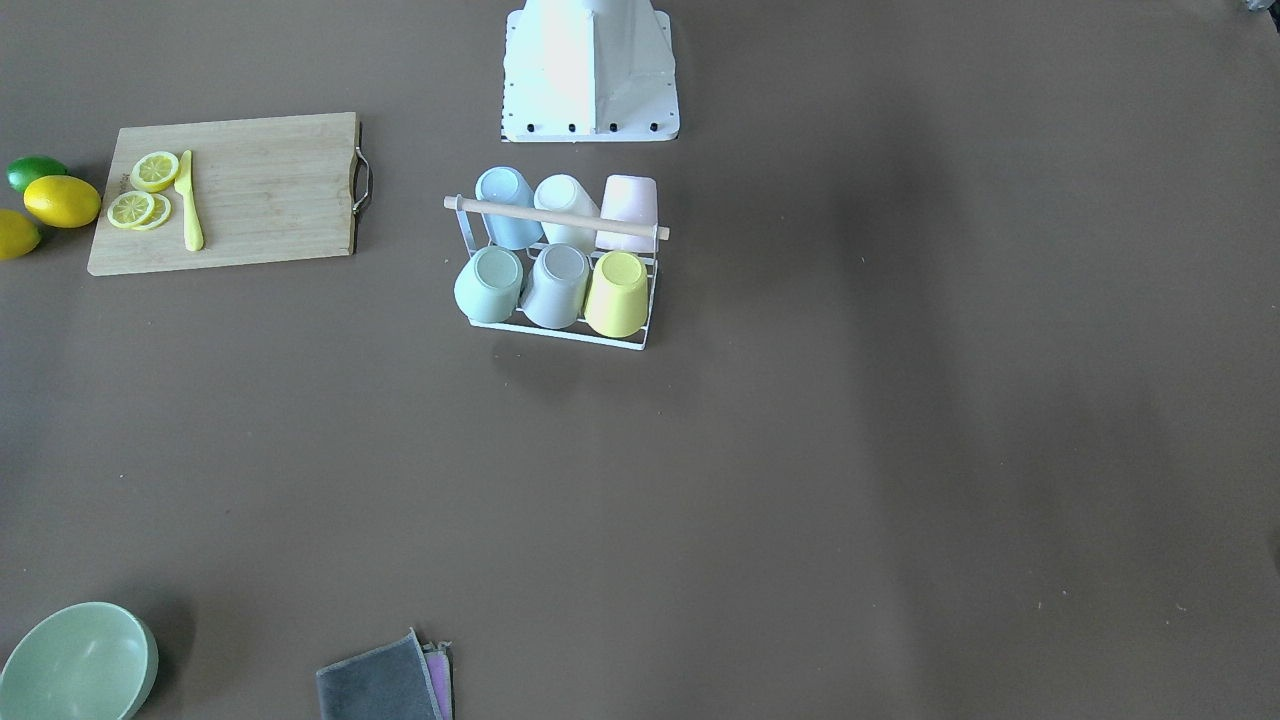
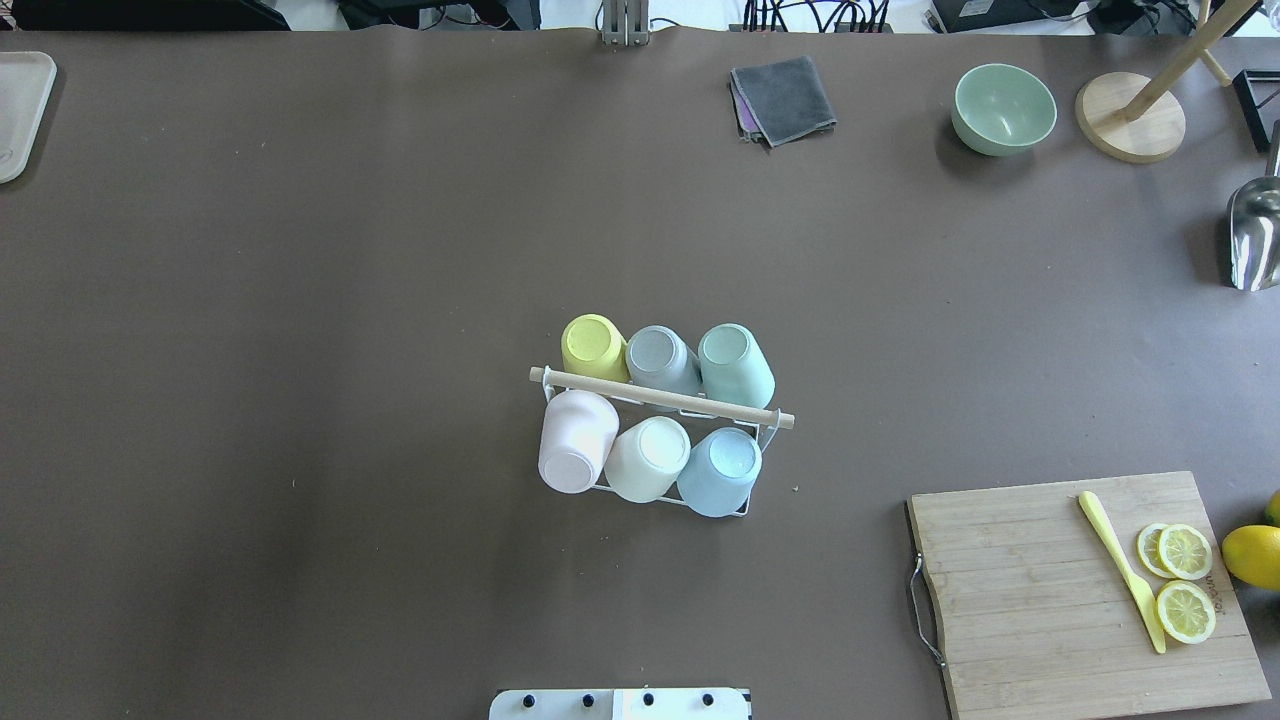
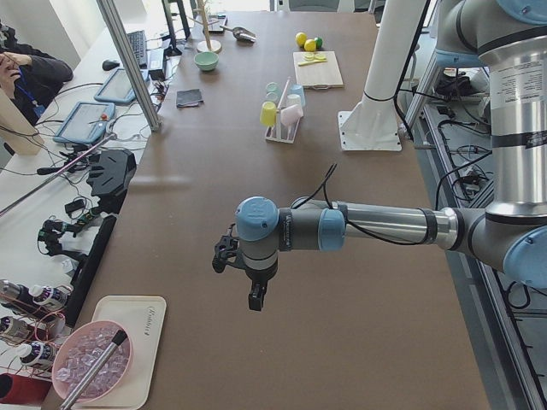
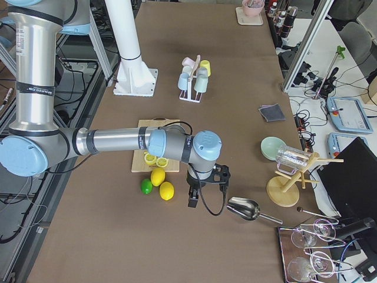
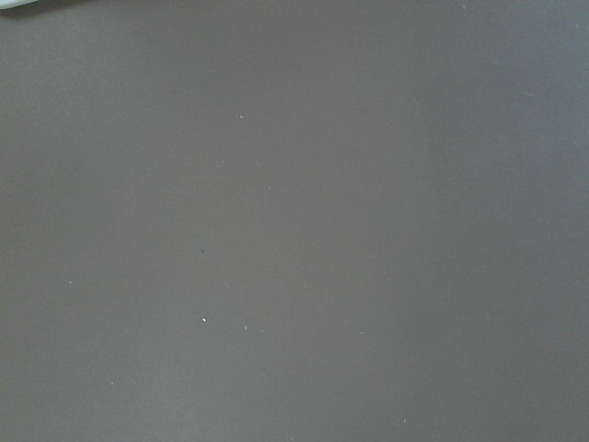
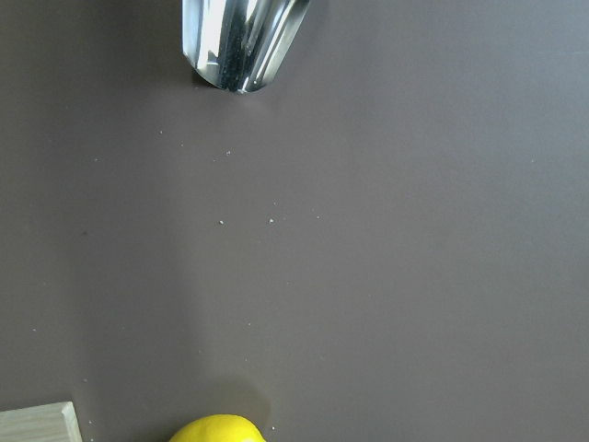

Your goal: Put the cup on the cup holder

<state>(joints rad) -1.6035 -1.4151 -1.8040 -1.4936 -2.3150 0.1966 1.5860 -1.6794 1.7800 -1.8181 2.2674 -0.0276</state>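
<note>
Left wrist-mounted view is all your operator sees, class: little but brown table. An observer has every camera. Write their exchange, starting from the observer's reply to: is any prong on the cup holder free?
Observer: None that I can see. The cup holder carries six upside-down cups, three on each side of its wooden rod.
Operator: Where is my left gripper?
Observer: The left gripper hangs above bare table, away from the cup holder, toward the end with the white tray.
Operator: And the right?
Observer: The right gripper hangs at the opposite end, between the lemons and the metal scoop.
</note>
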